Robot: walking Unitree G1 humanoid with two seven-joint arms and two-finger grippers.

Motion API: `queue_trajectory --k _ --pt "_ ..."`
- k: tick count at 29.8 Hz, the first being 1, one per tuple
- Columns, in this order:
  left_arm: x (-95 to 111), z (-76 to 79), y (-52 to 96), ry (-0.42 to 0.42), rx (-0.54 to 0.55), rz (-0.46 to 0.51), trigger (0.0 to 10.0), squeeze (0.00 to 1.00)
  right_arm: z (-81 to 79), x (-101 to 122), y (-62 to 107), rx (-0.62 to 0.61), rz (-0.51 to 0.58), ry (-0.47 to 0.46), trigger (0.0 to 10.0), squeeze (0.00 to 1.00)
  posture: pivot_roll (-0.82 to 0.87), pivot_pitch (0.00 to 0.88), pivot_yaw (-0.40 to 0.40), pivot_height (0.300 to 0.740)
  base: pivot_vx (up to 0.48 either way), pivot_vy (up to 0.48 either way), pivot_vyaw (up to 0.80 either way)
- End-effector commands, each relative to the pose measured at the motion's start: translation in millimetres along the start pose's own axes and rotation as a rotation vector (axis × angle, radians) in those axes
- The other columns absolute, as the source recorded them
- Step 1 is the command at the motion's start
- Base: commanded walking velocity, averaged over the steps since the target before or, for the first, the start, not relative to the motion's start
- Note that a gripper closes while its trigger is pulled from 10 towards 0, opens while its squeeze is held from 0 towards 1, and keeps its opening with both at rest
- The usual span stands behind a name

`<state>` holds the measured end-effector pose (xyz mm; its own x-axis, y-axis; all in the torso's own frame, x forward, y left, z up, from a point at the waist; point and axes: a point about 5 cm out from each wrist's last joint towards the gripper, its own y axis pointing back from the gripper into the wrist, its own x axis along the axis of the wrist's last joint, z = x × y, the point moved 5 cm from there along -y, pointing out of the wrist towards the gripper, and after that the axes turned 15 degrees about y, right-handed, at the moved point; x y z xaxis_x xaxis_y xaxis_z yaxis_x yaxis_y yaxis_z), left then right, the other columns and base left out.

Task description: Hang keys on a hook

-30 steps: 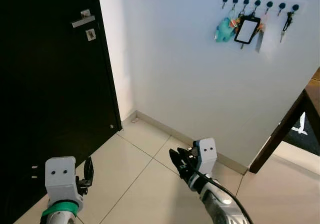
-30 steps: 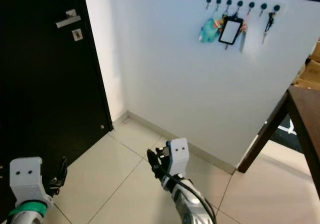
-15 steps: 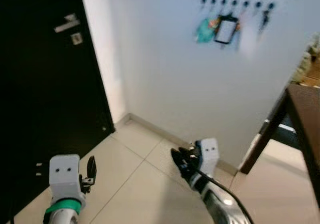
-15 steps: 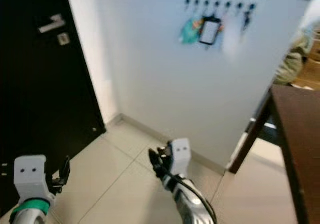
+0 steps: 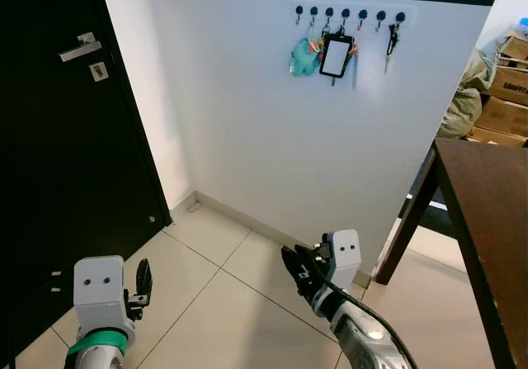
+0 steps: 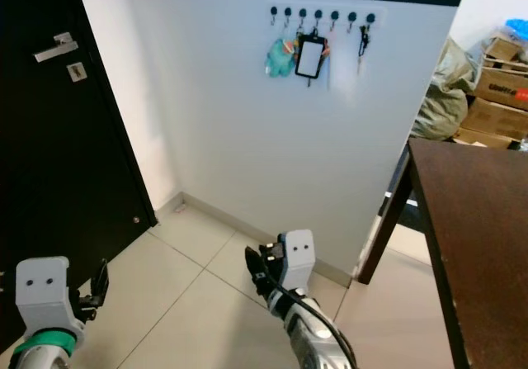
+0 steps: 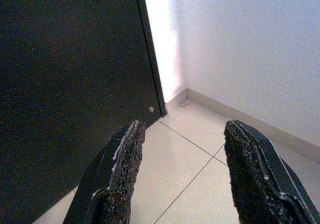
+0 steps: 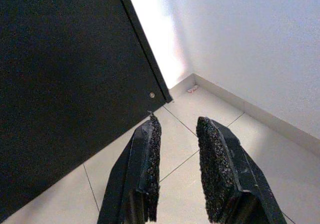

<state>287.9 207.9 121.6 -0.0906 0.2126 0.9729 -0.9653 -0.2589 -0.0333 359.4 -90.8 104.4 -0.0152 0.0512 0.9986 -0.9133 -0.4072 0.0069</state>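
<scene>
A row of dark hooks [image 5: 346, 12] runs along the top of the white wall. From them hang a teal plush [image 5: 304, 55], a black card holder [image 5: 336, 56] and a dark bunch of keys [image 5: 392, 37]. My left gripper [image 5: 142, 281] is held low over the tiled floor near the door; in the left wrist view the left gripper [image 7: 182, 129] stands wide open and empty. My right gripper [image 5: 297, 272] is low in the middle; in the right wrist view the right gripper [image 8: 179, 121] has its fingers a narrow gap apart with nothing between them.
A black door [image 5: 58, 179] with a silver handle [image 5: 80, 47] fills the left side. A dark brown table [image 5: 487, 212] stands at the right, its leg [image 5: 404, 220] near the wall. Cardboard boxes [image 5: 505, 96] and a bag [image 5: 462, 105] lie behind it. Pale tiled floor [image 5: 223, 303] lies below.
The camera has swung to the right: the door, wall and hooks have shifted left, and the table and boxes have come into view. Both arms keep the same pose.
</scene>
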Motion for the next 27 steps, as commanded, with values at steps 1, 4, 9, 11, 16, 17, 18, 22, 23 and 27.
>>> queue_trajectory --k 1,4,9,11,16,17,18,22,23,27 --pt "-3.4 -5.3 2.2 -0.017 0.014 -0.020 10.0 0.00 -5.8 -7.2 1.5 0.022 -0.025 -0.013 10.0 0.00 -0.07 0.056 0.105 0.740 0.000 0.000 0.00" --pt "-1.5 -4.2 1.9 -0.016 0.009 -0.007 10.0 0.00 -5.9 -7.4 1.3 0.028 -0.026 -0.013 10.0 0.00 -0.07 0.055 0.103 0.740 0.000 0.000 0.00" --pt "-1.5 -3.2 1.9 -0.030 0.004 -0.009 10.0 0.00 -9.9 -7.5 0.9 0.055 -0.030 0.043 10.0 0.00 -0.07 0.047 0.101 0.740 0.000 0.000 0.00" --pt "-1.5 -3.3 1.9 -0.031 0.004 -0.008 10.0 0.00 -10.3 -7.8 1.0 0.056 -0.030 0.045 10.0 0.00 -0.07 0.047 0.101 0.740 0.000 0.000 0.80" --pt "-0.8 -2.4 1.0 -0.027 0.005 -0.005 10.0 0.00 -8.4 -8.5 1.2 0.048 -0.029 0.016 10.0 0.00 -0.07 0.038 0.096 0.740 0.000 0.000 0.64" --pt "-0.8 -2.4 1.0 -0.027 0.005 -0.005 10.0 0.00 -8.4 -8.5 1.2 0.048 -0.029 0.016 10.0 0.00 -0.07 0.038 0.096 0.740 0.000 0.000 0.00" --pt "-0.5 -2.3 1.0 -0.026 0.005 -0.004 10.0 0.00 -6.9 -9.0 1.1 0.038 -0.031 -0.003 10.0 0.00 -0.07 0.038 0.096 0.740 0.000 0.000 0.00" --pt "-0.2 -1.8 0.8 -0.024 0.002 -0.002 10.0 0.00 -5.7 -9.1 1.0 0.036 -0.032 -0.007 10.0 0.00 -0.07 0.036 0.095 0.740 0.000 0.000 0.00" --pt "-0.1 -1.8 0.7 -0.023 0.002 -0.002 10.0 0.00 -5.8 -9.1 1.0 0.037 -0.032 -0.005 10.0 0.00 -0.07 0.036 0.095 0.740 0.000 0.000 0.00" --pt "0.3 -1.4 0.5 -0.024 -0.002 0.000 10.0 0.00 -6.0 -9.2 1.0 0.038 -0.032 -0.006 10.0 0.00 -0.07 0.036 0.095 0.740 0.000 0.000 0.00"
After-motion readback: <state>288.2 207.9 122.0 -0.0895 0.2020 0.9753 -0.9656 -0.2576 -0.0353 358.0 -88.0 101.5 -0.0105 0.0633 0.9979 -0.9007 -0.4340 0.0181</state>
